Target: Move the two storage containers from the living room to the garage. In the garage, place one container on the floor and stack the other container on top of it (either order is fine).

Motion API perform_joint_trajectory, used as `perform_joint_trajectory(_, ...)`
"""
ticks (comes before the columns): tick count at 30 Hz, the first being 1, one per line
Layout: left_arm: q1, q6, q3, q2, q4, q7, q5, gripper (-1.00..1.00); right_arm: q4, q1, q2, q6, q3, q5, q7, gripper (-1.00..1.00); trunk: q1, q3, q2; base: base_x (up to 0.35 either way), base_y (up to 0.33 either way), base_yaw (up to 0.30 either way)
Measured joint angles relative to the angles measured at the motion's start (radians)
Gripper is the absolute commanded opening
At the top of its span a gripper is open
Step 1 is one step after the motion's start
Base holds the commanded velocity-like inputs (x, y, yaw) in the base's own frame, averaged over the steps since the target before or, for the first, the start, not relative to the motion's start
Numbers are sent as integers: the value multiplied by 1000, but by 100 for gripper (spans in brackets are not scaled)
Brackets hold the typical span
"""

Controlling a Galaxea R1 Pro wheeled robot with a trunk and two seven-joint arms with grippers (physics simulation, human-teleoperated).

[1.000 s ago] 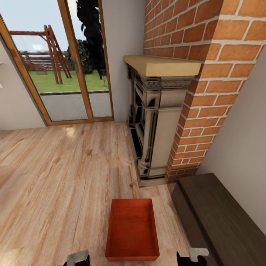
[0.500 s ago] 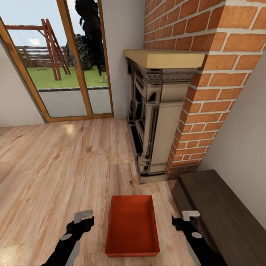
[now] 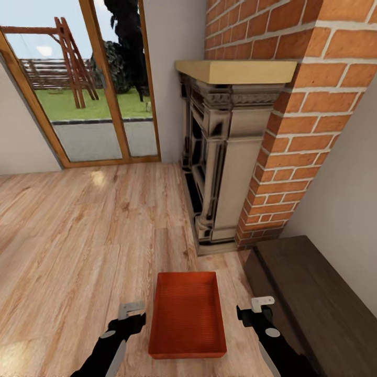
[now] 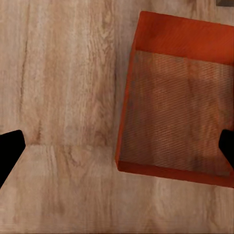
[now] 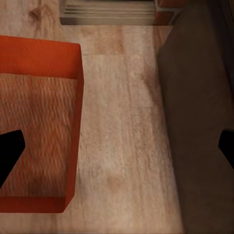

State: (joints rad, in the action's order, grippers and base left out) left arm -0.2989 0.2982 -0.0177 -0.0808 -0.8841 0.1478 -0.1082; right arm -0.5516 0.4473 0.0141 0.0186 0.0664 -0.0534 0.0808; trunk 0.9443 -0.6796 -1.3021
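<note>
Both pincers hang low over the living room's light plank floor (image 3: 78,235), the left pincer (image 3: 132,312) at about 8 o'clock of an orange-red storage container (image 3: 187,314) and the right pincer (image 3: 257,309) at about 4 o'clock of it, each spread wide with nothing in its grip. In the left wrist view the fingers (image 4: 9,148) stand far apart, one over bare planks and the other over the container's inner floor; in the right wrist view the container's wall lies between the two fingers. The lidless container rests flat on the planks at 6 o'clock in the head view, just beside a dark brown bench (image 3: 314,303) at 4 o'clock. An ornate fireplace (image 3: 222,157) and brick chimney (image 3: 298,131) stand beyond, glass doors (image 3: 89,89) at 11 o'clock. No lettering is legible anywhere.
</note>
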Motion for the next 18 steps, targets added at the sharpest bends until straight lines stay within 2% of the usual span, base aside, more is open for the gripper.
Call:
perform_joint_trajectory(5,0,0,0,0,1,3,93,100,2,0,0,1,0,2,0,100,19,-24,-35,0,0,0)
perform_joint_trajectory(7,-2,1,0,-1,-3,3,112,100,2,0,0,1,-1,2,0,100,27,-33,-49,0,0,0)
perform_joint_trajectory(11,-10,3,0,-1,-6,4,124,100,2,0,0,3,-1,2,0,100,42,-52,-77,0,0,0)
perform_joint_trajectory(18,-12,0,0,-6,-6,3,124,100,3,0,0,5,-1,2,0,100,69,-85,-126,0,0,0)
